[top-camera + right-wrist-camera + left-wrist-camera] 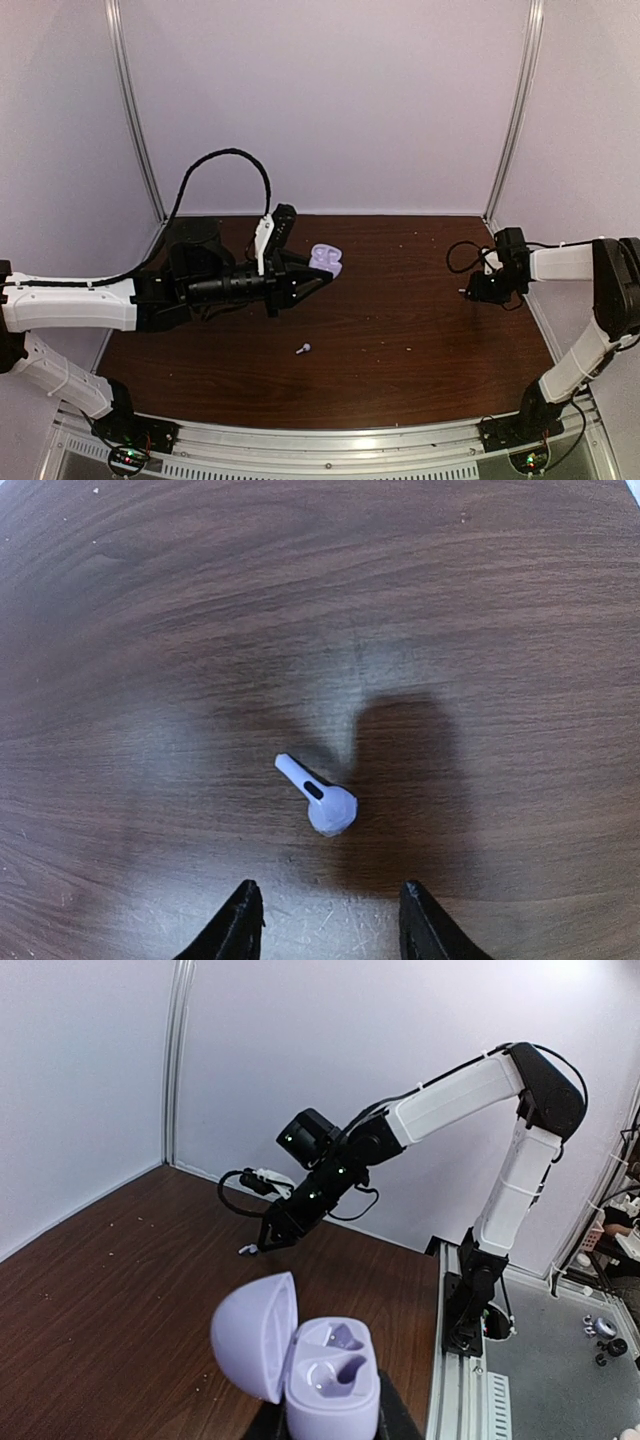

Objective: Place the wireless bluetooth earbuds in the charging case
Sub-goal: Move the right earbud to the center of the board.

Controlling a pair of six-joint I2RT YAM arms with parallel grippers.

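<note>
My left gripper [318, 272] is shut on the lilac charging case [326, 259] and holds it above the table, left of centre. In the left wrist view the case [325, 1370] stands with its lid open to the left and both wells empty, its base between my dark fingers [400, 1422]. One white stemmed earbud [303, 349] lies on the table in front of it. My right gripper [330, 925] is open just above the table, with a second white earbud [325, 800] lying flat beyond its fingertips, not touched. That gripper [268, 1240] and earbud [245, 1250] also show in the left wrist view. No black buds show.
A black cable [232, 156] loops up behind the left arm. A black block [195, 235] sits on the left arm's wrist. A cable loop [460, 256] hangs by the right wrist. Metal posts [515, 110] frame the back wall; a rail [330, 440] runs along the near edge.
</note>
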